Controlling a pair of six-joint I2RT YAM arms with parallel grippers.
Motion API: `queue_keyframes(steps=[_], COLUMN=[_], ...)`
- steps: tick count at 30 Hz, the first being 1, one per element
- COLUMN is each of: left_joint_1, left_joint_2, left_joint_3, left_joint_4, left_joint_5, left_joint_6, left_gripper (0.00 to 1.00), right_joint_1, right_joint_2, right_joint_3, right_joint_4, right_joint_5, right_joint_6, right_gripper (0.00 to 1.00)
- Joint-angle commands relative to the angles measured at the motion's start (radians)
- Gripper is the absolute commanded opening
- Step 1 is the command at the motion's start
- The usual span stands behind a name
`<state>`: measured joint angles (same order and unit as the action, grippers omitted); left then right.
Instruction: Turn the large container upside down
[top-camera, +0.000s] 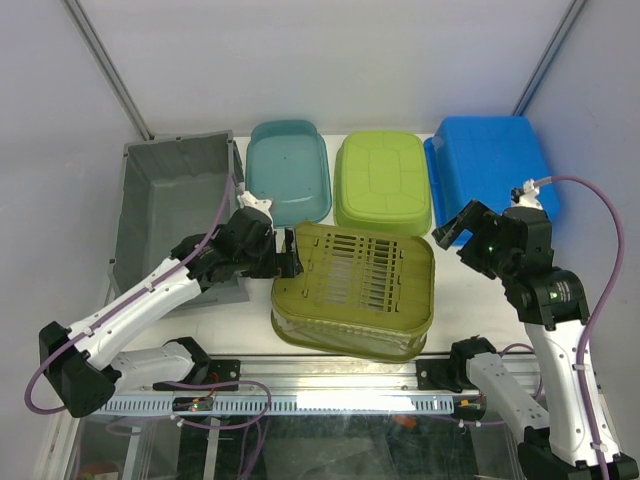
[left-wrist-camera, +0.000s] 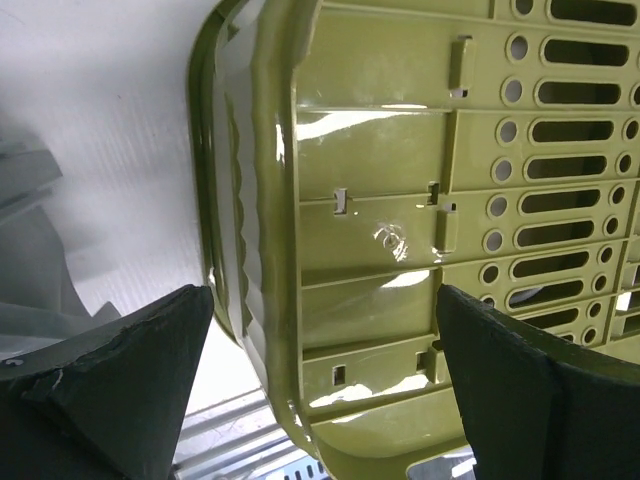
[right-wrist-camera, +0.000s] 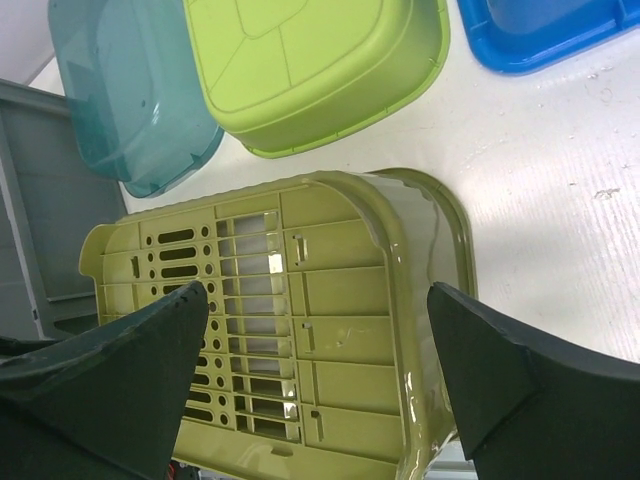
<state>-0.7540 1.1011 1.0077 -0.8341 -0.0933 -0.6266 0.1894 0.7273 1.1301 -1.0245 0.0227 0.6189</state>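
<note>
1. Container position: the olive container (top-camera: 355, 290) lies mid-table at the near edge, slotted side facing up. Its long axis runs left to right in the top view.
2. Left gripper (top-camera: 285, 262): jaws spread wide and holding nothing. It sits level with the container's left short end, and the wrist view shows that end wall between the fingers (left-wrist-camera: 150, 370).
3. Right gripper (top-camera: 470, 232): jaws also spread and empty, near the container's far right corner but apart from it, looking down on the slotted side.
4. Governing relation: the container lies directly right of the left gripper, which is the nearer arm.
5. Judgement: with the slotted side uppermost, the inversion is still to be done.
6. Surroundings: grey crate (top-camera: 170, 200), teal tub (top-camera: 288, 170), lime tub (top-camera: 382, 180) and blue tub (top-camera: 490, 165) stand behind.
</note>
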Motion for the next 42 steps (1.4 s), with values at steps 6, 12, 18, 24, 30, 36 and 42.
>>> queue_keyframes(steps=[6,12,18,24,30,36,42], left_joint_1=[-0.047,-0.059,-0.13,-0.217,-0.282,-0.325,-0.389], left_joint_2=[0.001,0.024,0.064,0.171,0.309,0.453,0.585], left_joint_3=[-0.039,-0.044,-0.052,-0.009,0.11,0.237,0.363], left_joint_4=[0.109,0.129,0.251,0.364,0.406,0.449,0.495], left_joint_5=[0.078,0.123,0.211,0.214,0.212,0.245,0.29], left_joint_6=[-0.059,-0.055,-0.123,-0.159,-0.125,-0.096,-0.077], left_gripper=[0.99,0.99,0.99,0.99,0.99,0.99,0.99], right_joint_1=[0.002,0.002,0.002,0.002,0.002,0.002,0.002], right_joint_2=[0.052,0.049,0.065,0.052,0.051,0.032,-0.015], right_joint_3=[-0.02,-0.076,-0.103,-0.175,-0.136,-0.081,-0.031], right_joint_4=[-0.108,-0.12,-0.14,-0.092,-0.126,-0.174,-0.175], right_joint_5=[0.077,0.049,0.021,-0.058,0.007,0.101,0.196], right_joint_6=[0.006,0.012,0.038,0.061,0.072,0.097,0.127], right_gripper=[0.96,0.96,0.97,0.97,0.98,0.99,0.99])
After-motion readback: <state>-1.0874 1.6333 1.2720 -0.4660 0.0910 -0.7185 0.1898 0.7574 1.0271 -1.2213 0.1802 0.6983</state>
